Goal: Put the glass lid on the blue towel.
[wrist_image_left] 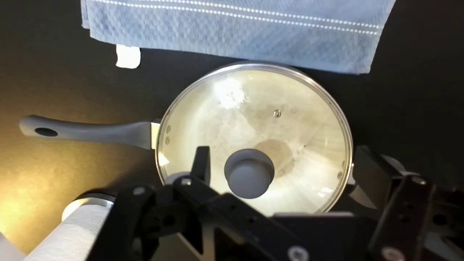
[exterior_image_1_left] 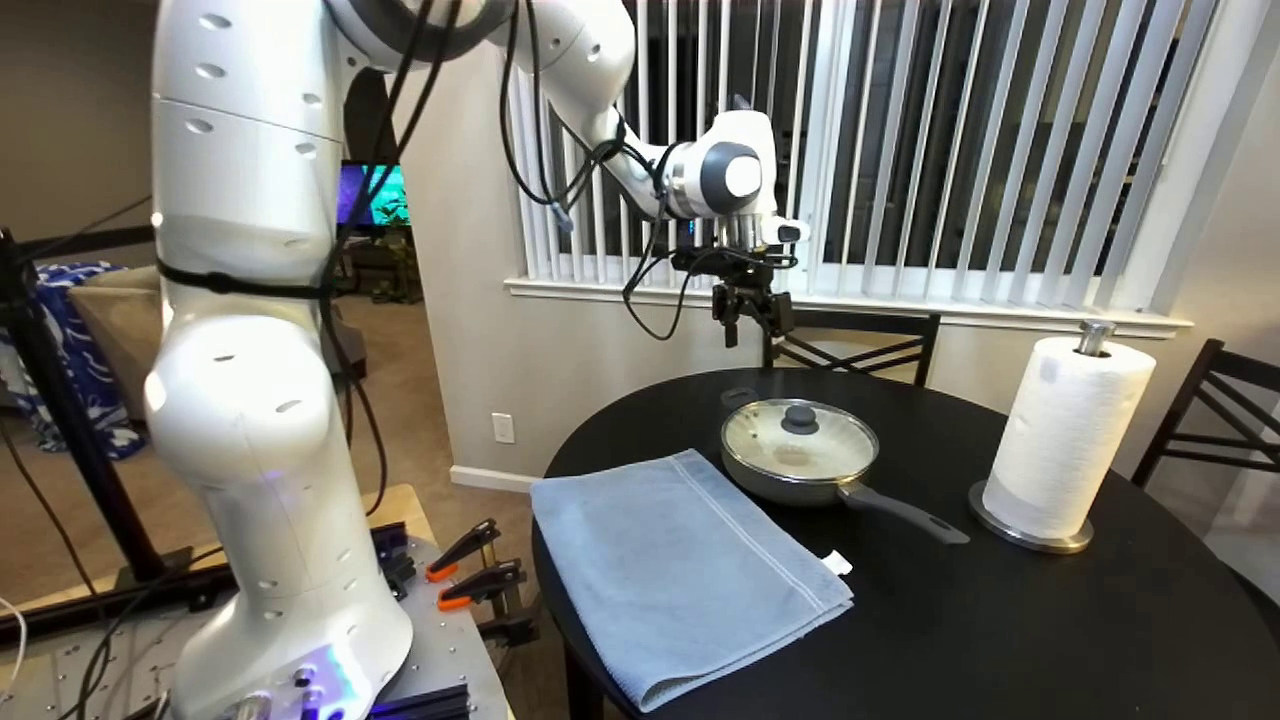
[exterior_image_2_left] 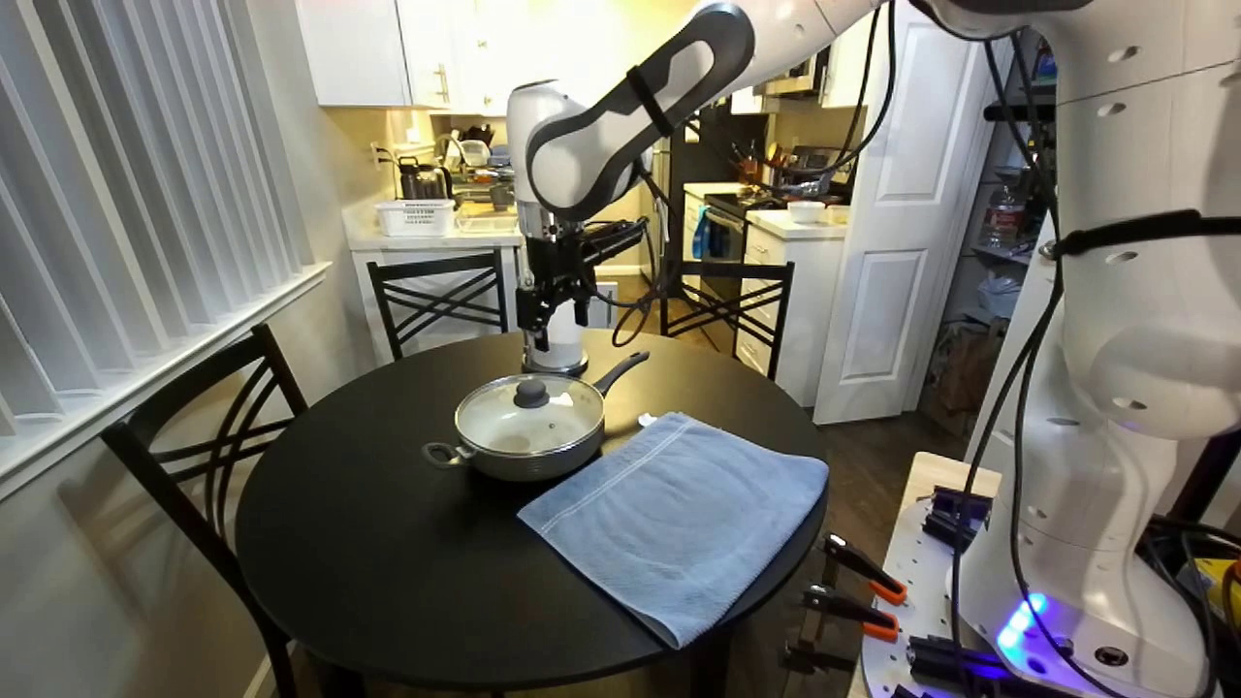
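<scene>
Towel (exterior_image_1_left: pixel 680 570) runs right to table (exterior_image_2_left: pixel 397 582) edge, glass lid (wrist_image_left: pixel 253 134) just beside it, gripper (exterior_image_1_left: pixel 756 332) hangs above, spread wide

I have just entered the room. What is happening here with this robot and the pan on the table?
A robot arm holds its open gripper above the pan, with nothing in its grasp. The glass lid rests on the pan, knob up, and the blue towel lies beside the pan on the black table. The lid is to go onto the towel; that step is not yet done.
</scene>
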Action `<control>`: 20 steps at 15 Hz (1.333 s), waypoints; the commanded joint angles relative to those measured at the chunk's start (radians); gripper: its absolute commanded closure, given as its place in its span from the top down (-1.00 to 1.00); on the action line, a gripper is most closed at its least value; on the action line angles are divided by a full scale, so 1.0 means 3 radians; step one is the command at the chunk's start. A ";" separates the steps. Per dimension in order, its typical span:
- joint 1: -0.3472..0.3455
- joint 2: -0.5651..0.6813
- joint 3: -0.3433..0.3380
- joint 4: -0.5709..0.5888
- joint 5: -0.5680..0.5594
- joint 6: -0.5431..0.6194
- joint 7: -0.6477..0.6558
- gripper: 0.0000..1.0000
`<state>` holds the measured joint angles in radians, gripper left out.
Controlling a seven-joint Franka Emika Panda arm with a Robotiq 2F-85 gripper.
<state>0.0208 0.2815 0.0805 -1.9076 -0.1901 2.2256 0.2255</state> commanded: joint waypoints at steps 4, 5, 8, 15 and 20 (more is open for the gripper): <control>0.0103 0.0686 -0.0133 0.0693 0.0332 -0.0168 -0.0006 1.00; 0.0098 0.0748 -0.0143 0.0743 0.0375 -0.0175 -0.0017 1.00; 0.0066 0.0895 -0.0179 0.0855 0.0521 -0.0192 0.0000 1.00; 0.0059 0.1159 -0.0325 0.0984 0.0706 -0.0121 0.0151 1.00; 0.0048 0.1309 -0.0310 0.1066 0.0814 -0.0039 0.0209 1.00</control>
<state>0.0313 0.6487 -0.0124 -1.6161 0.0135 2.2078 0.2697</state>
